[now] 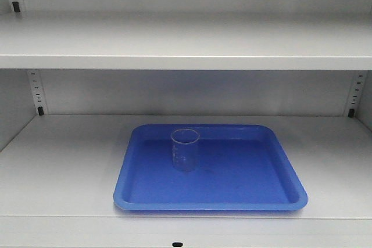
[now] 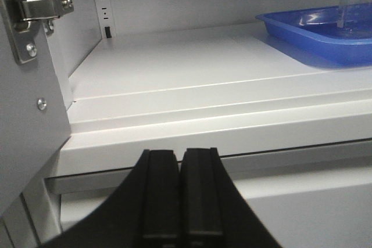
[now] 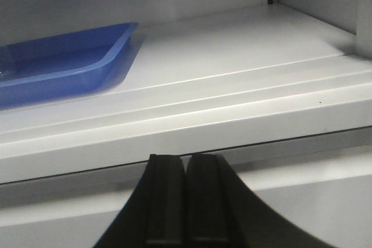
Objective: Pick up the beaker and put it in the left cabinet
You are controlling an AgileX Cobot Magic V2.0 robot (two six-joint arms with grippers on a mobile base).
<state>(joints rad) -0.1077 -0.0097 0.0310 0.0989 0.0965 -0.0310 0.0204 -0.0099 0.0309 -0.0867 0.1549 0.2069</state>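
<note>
The small clear glass beaker (image 1: 185,149) stands upright in the blue tray (image 1: 256,184) on the lower shelf of the pale grey cabinet (image 1: 64,166). It also shows at the far right of the left wrist view (image 2: 354,5), in the tray (image 2: 302,39). My left gripper (image 2: 180,156) is shut and empty, low in front of the shelf's front edge, left of the tray. My right gripper (image 3: 186,161) is shut and empty, below the shelf's front edge, right of the tray (image 3: 70,68). Neither gripper shows in the front view.
An upper shelf (image 1: 186,50) spans the cabinet above the tray. Notched rails (image 1: 36,91) stand at the back corners. A metal door hinge (image 2: 35,10) sits on the left cabinet wall. Bare shelf lies to both sides of the tray.
</note>
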